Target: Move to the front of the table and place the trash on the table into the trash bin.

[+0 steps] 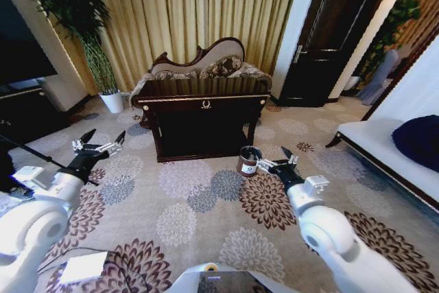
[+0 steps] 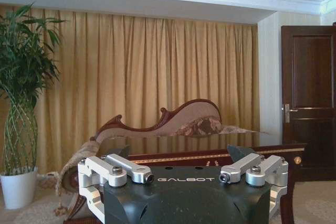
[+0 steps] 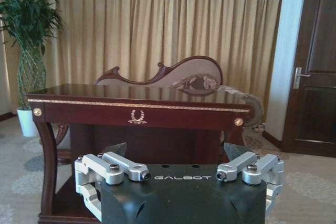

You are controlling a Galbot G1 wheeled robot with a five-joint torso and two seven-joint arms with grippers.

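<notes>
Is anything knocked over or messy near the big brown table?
Nothing looks knocked over. The table stands straight, and the trash bin sits upright on the carpet by its right front leg. Both the left gripper and the right gripper hang open and empty, short of the table.

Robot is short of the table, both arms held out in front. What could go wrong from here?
1. The trash bin stands on the carpet just ahead of the open right gripper; driving forward could knock it over.
2. The open left gripper is also held forward and could strike the table edge.
3. No trash is discernible on the glossy tabletop, so picks may be misjudged.
</notes>
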